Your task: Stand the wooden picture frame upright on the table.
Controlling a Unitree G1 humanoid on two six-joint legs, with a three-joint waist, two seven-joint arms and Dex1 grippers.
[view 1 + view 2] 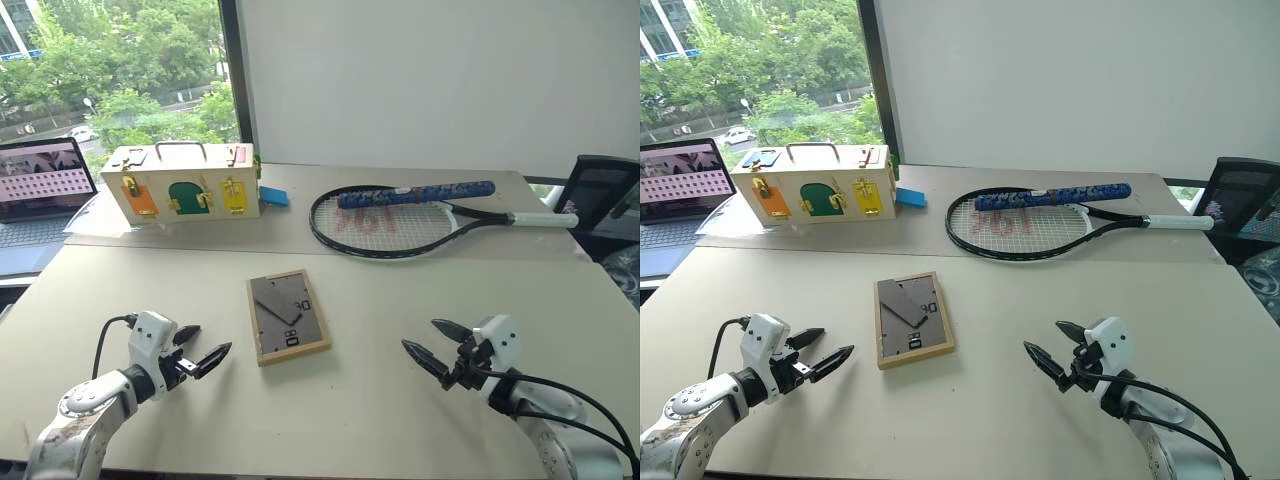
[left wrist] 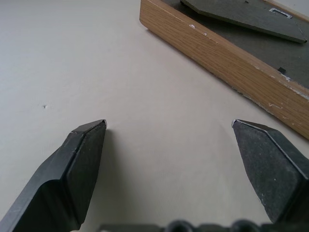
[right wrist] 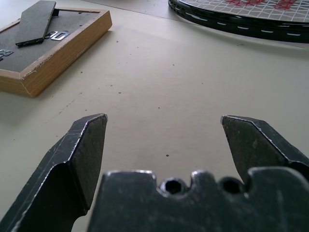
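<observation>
Both grippers, left and right, hang open flanking the face-down wooden picture frame; pinching its thin edge risks sliding it across the table.

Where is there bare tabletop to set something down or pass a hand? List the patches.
Bare table lies between the left hand and the wooden picture frame, and a wider stretch between the frame and the right hand. The strip between frame and tennis racket is also free. The far edge is crowded: the wooden box, a blue block, the racket.
</observation>
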